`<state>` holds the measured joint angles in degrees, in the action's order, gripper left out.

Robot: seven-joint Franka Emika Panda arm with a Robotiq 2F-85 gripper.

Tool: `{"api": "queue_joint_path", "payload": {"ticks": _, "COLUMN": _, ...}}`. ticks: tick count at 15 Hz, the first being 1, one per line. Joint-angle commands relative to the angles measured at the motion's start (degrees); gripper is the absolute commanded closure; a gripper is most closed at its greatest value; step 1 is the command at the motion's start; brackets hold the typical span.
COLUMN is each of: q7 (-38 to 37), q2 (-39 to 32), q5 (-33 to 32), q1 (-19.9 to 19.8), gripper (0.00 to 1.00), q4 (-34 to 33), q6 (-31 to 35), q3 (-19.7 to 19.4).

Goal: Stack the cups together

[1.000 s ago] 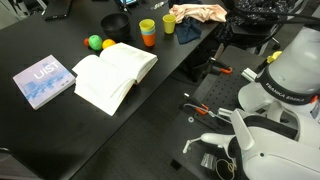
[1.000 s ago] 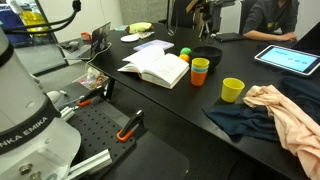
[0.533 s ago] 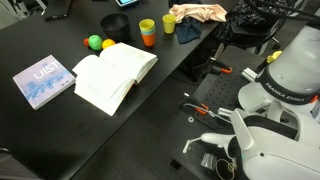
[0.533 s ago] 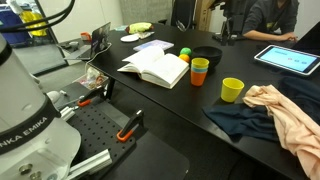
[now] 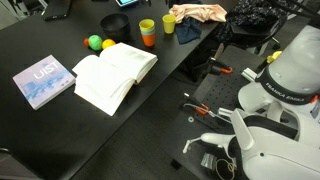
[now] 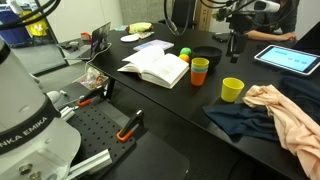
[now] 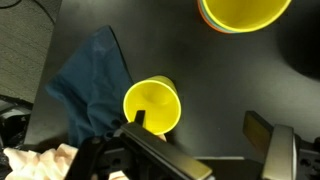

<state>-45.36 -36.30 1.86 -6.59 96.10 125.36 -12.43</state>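
A lone yellow cup stands upright on the black table next to a dark blue cloth; it also shows in both exterior views. A nested stack with a yellow cup inside an orange one stands nearby, also seen in both exterior views. I cannot make out the blue cup clearly. My gripper is open and empty above the table, with one finger just over the lone yellow cup's rim. It hangs beyond the cups in an exterior view.
An open book, a blue book, green and yellow balls and a black bowl lie on the table. The dark blue cloth and a peach cloth lie beside the lone cup. A tablet is behind.
In an exterior view my gripper has moved across and down toward the table behind the cups. The cups have not moved.
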Motion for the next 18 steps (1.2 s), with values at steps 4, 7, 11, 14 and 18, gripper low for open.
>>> {"api": "queue_joint_path", "payload": {"ticks": 4, "q7": -0.5, "q2": 8.7, "q5": 0.4, "q1": 0.2, "gripper": 0.0, "q4": 15.9, "q6": 5.0, "q3": -1.9}}
{"api": "queue_joint_path", "payload": {"ticks": 7, "q7": -3.1, "q2": 8.6, "q5": -0.6, "q1": 0.9, "gripper": 0.0, "q4": 18.1, "q6": 5.6, "q3": -3.1}}
{"api": "queue_joint_path", "payload": {"ticks": 11, "q7": -8.3, "q2": 7.0, "q5": -2.3, "q1": 1.9, "gripper": 0.0, "q4": 19.2, "q6": 8.0, "q3": -4.5}}
{"api": "queue_joint_path", "payload": {"ticks": 14, "q7": -12.2, "q2": 6.5, "q5": -3.7, "q1": 2.6, "gripper": 0.0, "q4": 19.6, "q6": 10.2, "q3": -5.3}}
{"api": "queue_joint_path", "payload": {"ticks": 18, "q7": -16.4, "q2": 5.6, "q5": -5.1, "q1": 3.0, "gripper": 0.0, "q4": 19.6, "q6": 11.6, "q3": -6.0}}
